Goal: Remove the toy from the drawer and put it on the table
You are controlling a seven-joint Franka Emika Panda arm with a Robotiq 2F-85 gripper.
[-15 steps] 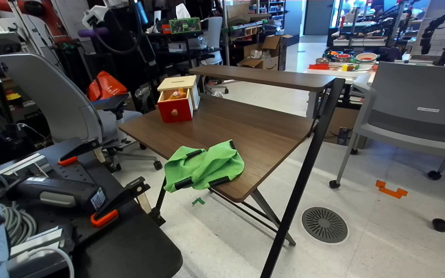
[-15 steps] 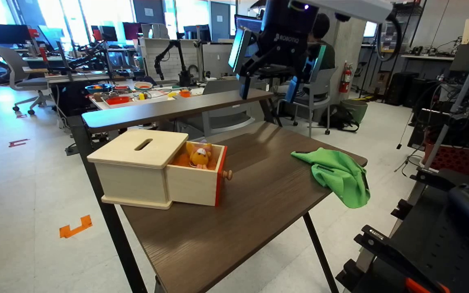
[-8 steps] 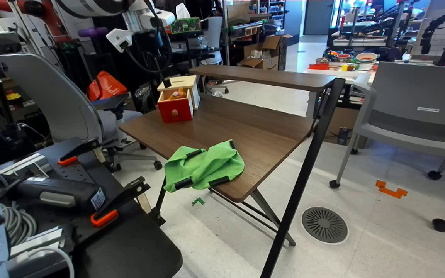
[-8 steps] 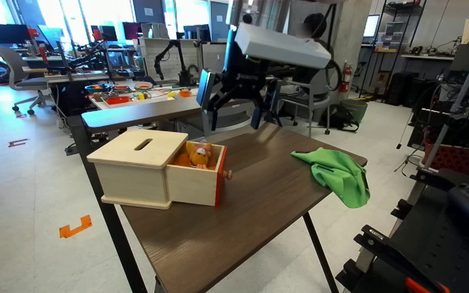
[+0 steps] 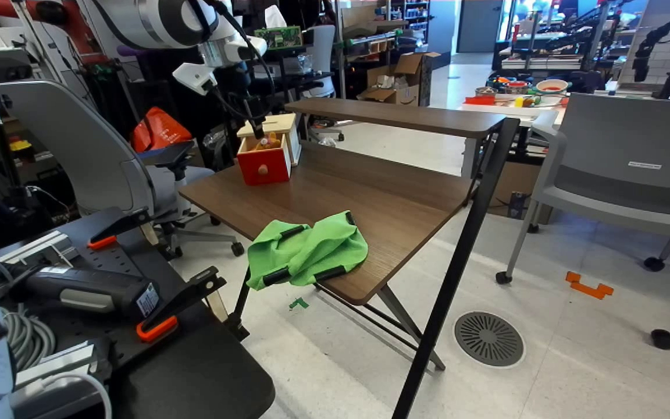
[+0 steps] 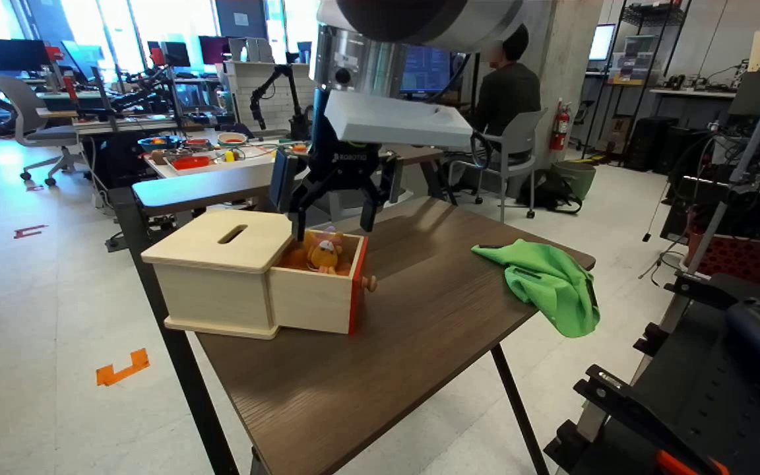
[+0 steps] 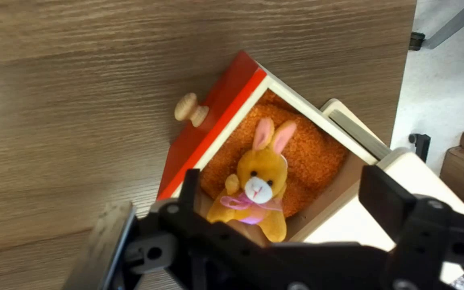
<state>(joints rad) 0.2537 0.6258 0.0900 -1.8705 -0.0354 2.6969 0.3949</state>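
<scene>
The drawer [image 6: 311, 300] is pulled out from its box [image 6: 215, 297], so access is settled. The toy [image 7: 262, 177], a rabbit, lies inside on an orange cloth [image 7: 316, 157]; grasping it, lifting it clear and setting it on the table [image 6: 380, 389] are all left to do. The gripper [image 6: 332, 226] has its fingers well apart and holds nothing. In an exterior view it sits at twelve o'clock from the toy, so I take this for the approach to the grasp.

Only the wrist view shows how the toy lies: face up, ears towards one o'clock, with the knob [image 7: 191, 109] between ten and eleven o'clock from it and the box near four. There one finger lines up with the box's lid (worth watching on the way down), though height cannot be read from above.

An exterior view gives that better: the tips are near the drawer's rim, but whether either touches or dips below it I cannot tell. Across the red front [image 5: 277, 160], the toy is just an orange scrap and only one fingertip is distinct, hiding the gap. The green cloth [image 6: 548, 280], at five o'clock from the drawer here, shows in both exterior views, not the wrist's.
</scene>
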